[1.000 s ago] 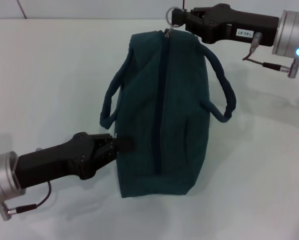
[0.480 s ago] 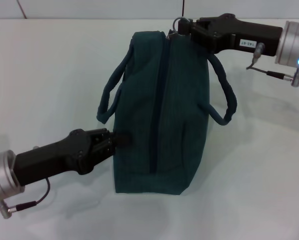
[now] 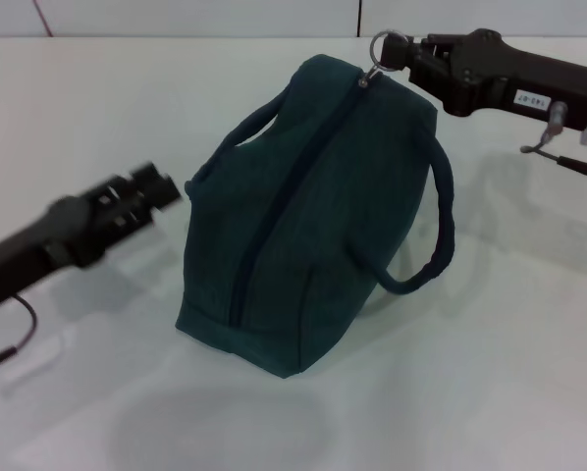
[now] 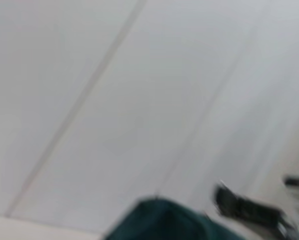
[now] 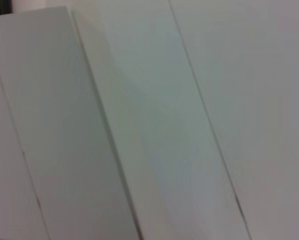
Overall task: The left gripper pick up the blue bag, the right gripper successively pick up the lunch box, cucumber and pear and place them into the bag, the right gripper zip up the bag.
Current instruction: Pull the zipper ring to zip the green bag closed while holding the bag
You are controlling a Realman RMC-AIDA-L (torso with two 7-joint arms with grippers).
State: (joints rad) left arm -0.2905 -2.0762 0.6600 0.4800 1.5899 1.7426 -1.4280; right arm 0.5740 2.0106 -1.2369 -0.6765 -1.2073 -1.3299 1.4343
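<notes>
Right, the blue bag (image 3: 308, 211) sits mid-table, zipped, soft fabric and bulging, so probably weighty. My right gripper (image 3: 403, 54) has its fingers pinched on the ring zip pull (image 3: 386, 45) at the far end; the left gripper (image 3: 151, 188) hangs empty just left, slightly parted.

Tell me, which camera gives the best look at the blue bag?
The head view. There the whole blue bag shows, zipped shut, standing on the white table, with the right claw at its zip ring and the left claw just off its side. The left wrist view catches only a corner of it; the right wrist view shows none of it.
</notes>
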